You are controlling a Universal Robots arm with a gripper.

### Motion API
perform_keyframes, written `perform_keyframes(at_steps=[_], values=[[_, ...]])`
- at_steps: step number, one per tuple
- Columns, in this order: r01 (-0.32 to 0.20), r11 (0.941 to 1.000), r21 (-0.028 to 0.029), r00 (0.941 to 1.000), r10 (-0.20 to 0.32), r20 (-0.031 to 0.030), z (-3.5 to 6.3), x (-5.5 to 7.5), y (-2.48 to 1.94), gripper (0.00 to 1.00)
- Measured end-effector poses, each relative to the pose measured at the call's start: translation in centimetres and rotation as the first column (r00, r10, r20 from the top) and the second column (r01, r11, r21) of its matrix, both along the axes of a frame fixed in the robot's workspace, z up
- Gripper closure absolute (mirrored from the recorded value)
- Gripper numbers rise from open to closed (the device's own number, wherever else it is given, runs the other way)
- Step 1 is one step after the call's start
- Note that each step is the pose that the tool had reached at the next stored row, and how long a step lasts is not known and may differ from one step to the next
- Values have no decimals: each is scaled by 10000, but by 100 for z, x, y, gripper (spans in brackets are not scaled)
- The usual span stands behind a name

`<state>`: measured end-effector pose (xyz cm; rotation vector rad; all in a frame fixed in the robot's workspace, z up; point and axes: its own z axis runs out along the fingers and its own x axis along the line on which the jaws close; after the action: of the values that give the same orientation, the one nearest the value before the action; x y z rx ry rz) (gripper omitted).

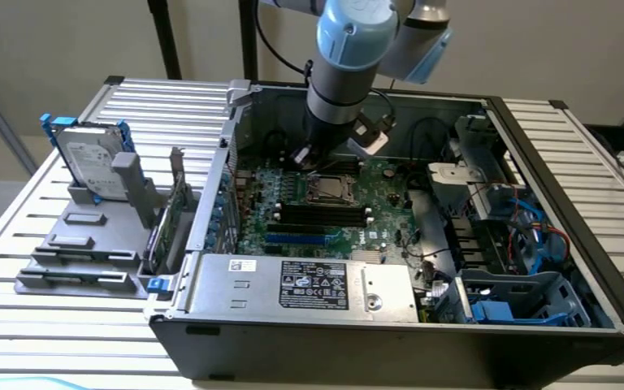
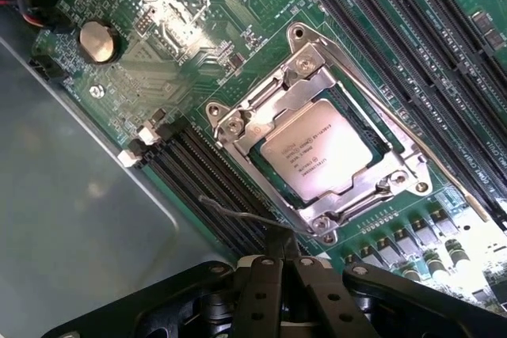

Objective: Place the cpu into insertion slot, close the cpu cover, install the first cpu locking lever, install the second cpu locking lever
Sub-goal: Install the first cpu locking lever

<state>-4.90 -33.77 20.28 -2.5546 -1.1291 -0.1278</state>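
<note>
Hovering low over the board [image 2: 182, 53], the gripper [image 2: 283, 255] has its jaws pinched narrow, tips right at the thin lever [image 2: 238, 211], I'd guess to work it down. The cpu [image 2: 321, 152] sits in the slot [image 2: 356, 120], cover [image 2: 313, 85] flat over its edges.

My arm [image 1: 347, 57] comes steeply down from above, wrist nearly upright. My gripper [image 2: 287, 259] points downward at its end, its two dark fingers [image 2: 261, 294] pressed together at the tips.
</note>
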Motion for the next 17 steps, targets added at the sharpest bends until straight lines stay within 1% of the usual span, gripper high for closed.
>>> perform_keyframes(at_steps=[4, 10, 17], values=[[0, 10000, -83, 10000, 0, -9, -10, 44, 20, 89], [-1, 9997, -244, 10000, 0, -35, -21, 121, 49, 89], [-3, 9994, -351, 10000, 0, -86, -30, 208, 59, 89]])
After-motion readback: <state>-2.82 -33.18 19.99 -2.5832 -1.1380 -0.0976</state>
